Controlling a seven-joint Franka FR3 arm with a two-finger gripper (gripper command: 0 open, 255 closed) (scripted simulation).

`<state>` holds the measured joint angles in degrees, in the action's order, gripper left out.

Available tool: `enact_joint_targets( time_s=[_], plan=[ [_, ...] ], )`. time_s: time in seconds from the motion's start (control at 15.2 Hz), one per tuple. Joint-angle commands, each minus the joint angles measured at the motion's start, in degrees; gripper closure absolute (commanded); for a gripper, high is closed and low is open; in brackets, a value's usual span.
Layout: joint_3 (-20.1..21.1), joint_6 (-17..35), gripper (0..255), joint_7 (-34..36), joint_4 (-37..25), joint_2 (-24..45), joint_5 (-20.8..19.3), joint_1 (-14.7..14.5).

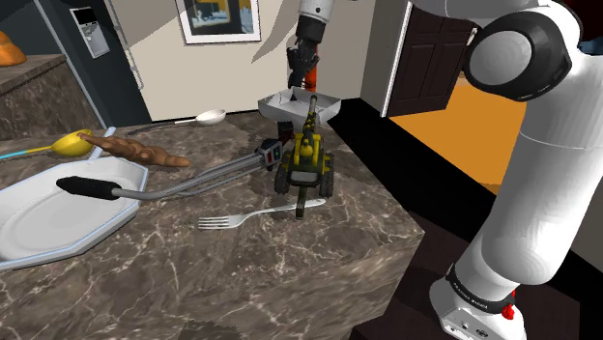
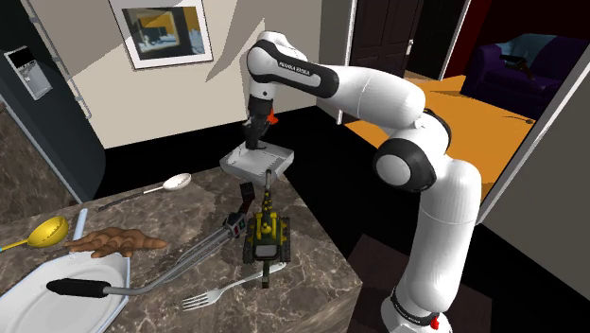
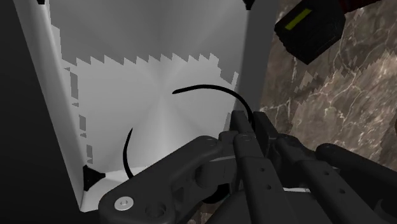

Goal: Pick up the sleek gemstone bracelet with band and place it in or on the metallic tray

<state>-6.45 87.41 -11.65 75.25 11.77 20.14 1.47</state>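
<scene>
Pincer [image 3: 248, 130] sits nearest, its fingertips narrow and almost meeting. Directly beneath it lies the grey tray [image 3: 127, 83], open side up. A thin black bracelet [image 3: 203, 88] loops out from the fingertips, apparently pinched at one edge, over the tray's floor. Opening should drop it inside.

marbled counter [image 1: 290, 285] | tray [image 1: 278, 100] | toy vehicle [image 1: 307, 162] | fork [image 1: 235, 221] | plate [image 1: 39, 230] | spoon [image 1: 207, 118]

seemingly black bracelet [image 3: 210, 87], grey tray [image 3: 153, 63], brown-marbled counter [image 3: 337, 108]
</scene>
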Motion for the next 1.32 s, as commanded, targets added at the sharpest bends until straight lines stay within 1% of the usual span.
enact_joint_targets(
  time_s=[0.0, 0.46, 0.99, 1.06, 1.25],
  plan=[
    [0.0, 1.7, 255, -0.6, 2.3, -0.5, -0.1, -0.1],
    [0.1, 7.3, 255, -2.2, 9.5, -1.9, -0.2, -0.4],
    [0.1, 7.3, 255, -2.2, 9.5, -1.9, -0.2, -0.4],
    [0.1, 7.3, 0, -2.2, 9.5, -1.9, -0.2, -0.4],
    [0.1, 7.3, 0, -2.2, 9.5, -1.9, -0.2, -0.4]
  ],
)
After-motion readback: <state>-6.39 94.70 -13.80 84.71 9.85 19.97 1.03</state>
